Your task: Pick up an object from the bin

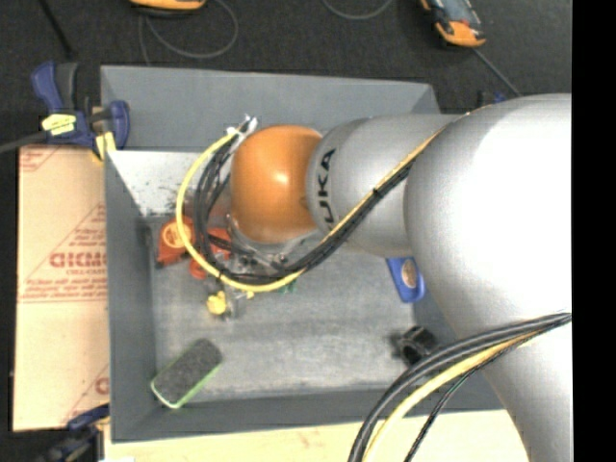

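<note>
claw (241,268) sat over the orange piece (173,239) and red piece (200,266) by the bin (130,354) left wall | I couldn't tell open or closed | risk: crowded pieces could foul my grasp

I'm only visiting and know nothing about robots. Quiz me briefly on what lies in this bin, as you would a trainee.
1. True or false: the grey pad with a green edge lies in the bin's lower left corner, clear of the arm.
2. Which lies closest to the arm's orange wrist cover? A) small yellow piece B) blue piece C) black piece
3. Fill in: the orange-red things lie by the bin's ____ wall in the view.
Key: 1 true; 2 A; 3 left.
</note>
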`<state>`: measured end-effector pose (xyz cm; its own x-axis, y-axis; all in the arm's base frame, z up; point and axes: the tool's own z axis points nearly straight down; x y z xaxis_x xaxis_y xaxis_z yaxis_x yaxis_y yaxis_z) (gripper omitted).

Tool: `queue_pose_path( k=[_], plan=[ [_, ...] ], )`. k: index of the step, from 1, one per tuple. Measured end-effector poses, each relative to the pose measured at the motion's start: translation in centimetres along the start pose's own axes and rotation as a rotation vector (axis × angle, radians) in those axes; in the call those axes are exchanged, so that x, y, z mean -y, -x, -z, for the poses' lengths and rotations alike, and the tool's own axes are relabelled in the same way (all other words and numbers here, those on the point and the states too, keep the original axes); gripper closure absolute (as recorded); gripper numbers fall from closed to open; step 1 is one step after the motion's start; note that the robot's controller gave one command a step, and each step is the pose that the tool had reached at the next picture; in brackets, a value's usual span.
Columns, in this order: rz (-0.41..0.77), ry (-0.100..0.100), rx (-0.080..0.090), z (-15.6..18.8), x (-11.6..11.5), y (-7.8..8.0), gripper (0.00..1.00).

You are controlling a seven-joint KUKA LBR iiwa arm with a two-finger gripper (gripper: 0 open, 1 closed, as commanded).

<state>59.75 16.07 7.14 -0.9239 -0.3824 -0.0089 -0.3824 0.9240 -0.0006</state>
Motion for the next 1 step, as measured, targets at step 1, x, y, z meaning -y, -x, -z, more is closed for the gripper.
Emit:
queue_pose_path(
  k=[1],
  plan=[
    [0.031, 0.001, -0.012, 3.89, -1.16, -0.66, 1.0]
  ],
)
